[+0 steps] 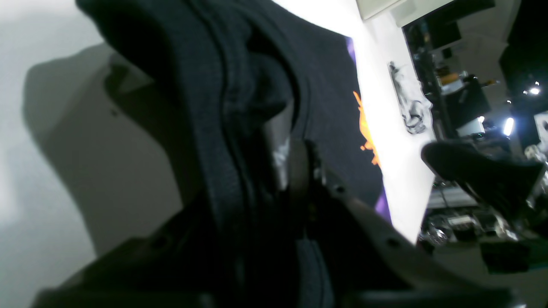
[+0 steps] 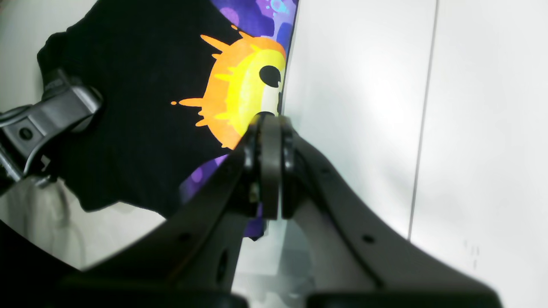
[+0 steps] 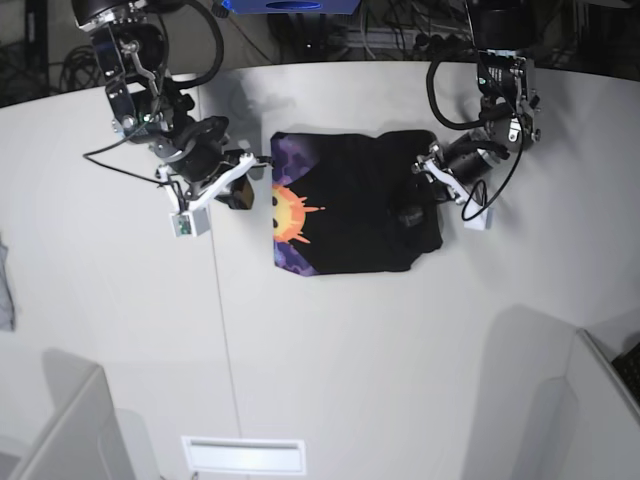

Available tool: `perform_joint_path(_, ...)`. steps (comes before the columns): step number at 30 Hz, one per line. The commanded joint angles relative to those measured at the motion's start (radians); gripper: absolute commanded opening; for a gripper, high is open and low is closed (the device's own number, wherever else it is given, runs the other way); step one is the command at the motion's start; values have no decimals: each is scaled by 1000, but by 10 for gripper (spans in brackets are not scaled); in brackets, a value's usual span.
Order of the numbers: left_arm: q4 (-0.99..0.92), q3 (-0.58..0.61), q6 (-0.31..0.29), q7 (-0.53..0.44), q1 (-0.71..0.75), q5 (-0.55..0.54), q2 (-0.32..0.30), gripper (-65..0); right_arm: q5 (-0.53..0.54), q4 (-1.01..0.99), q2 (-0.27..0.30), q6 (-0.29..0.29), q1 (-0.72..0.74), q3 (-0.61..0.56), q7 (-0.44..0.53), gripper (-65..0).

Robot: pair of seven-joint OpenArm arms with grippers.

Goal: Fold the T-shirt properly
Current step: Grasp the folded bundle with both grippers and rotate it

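Note:
The black T-shirt (image 3: 355,215) lies folded on the white table, its orange sun-face print (image 3: 287,213) on purple facing up at its left edge. My right gripper (image 2: 269,124) is shut, its tips at the shirt's folded edge by the sun face (image 2: 244,90); I see no cloth between the fingers. In the base view the right gripper (image 3: 262,186) is at the shirt's left edge. My left gripper (image 1: 278,171) is shut on a bunched fold of the T-shirt (image 1: 239,85), at the shirt's right side in the base view (image 3: 425,192).
A small grey cloth scrap (image 1: 409,102) lies at the table's far left edge (image 3: 5,290). A seam (image 3: 215,330) runs across the white table (image 3: 400,360). A white slot (image 3: 243,455) sits at the front edge. Cables (image 3: 330,30) lie behind the table.

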Motion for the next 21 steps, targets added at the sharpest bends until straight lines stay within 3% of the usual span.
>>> perform_joint_path(1, 4, 13, 41, 9, -10, 40, -8, -650, 5, 18, 8, 8, 2, 7, 19, -650)
perform_joint_path(9, 6, 234, 52, 9, -69, 97, -131, -650, 8, 31, 2, 8, -83, 92, 60, -650)
perform_joint_path(16, 9, 469, 136, 9, -169, 109, -259, -650, 9, 41, -1, 8, -181, 201, 105, -650)
perform_joint_path(21, 15, 656, 133, 9, -280, 109, -333, -650, 9, 39, -48, 8, -232, 278, 105, -650)
